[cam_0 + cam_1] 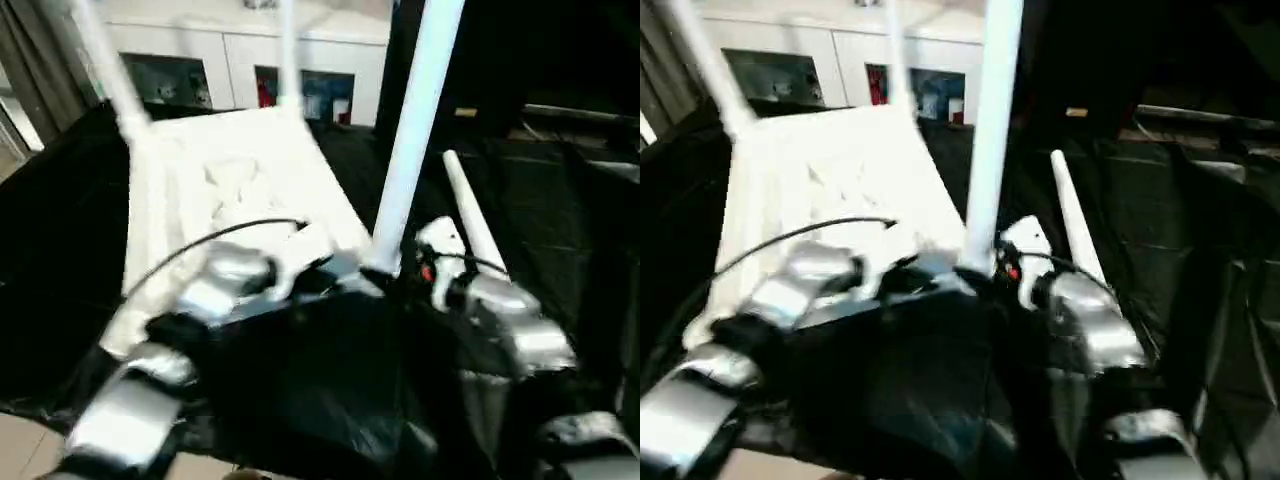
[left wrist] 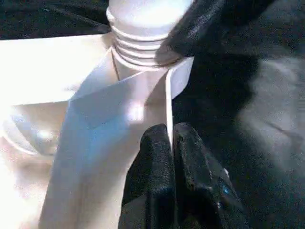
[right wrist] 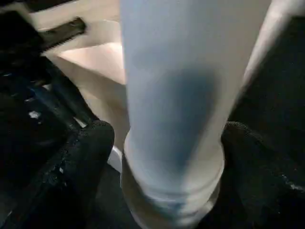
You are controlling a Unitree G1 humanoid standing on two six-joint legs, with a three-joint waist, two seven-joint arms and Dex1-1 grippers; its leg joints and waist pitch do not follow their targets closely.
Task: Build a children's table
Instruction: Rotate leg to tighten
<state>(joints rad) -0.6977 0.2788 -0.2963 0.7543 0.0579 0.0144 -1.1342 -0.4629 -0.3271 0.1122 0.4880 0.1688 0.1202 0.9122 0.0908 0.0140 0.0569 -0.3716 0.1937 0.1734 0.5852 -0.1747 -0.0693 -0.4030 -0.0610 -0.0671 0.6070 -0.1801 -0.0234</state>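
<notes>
Top (image 1: 240, 190) lies underside up on black cloth. Near leg (image 1: 415, 130) stands upright in near corner socket. My right gripper (image 3: 167, 143) straddles leg base, fingers spread, not pinching. My left gripper (image 2: 169, 148) pinches top's rim rib, just beside socket (threads still showing). Fourth leg (image 1: 470, 215) lies right.

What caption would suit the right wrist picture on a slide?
A white table leg stands upright between the right end effector's two black fingers, its base at the upturned tabletop's corner.
</notes>
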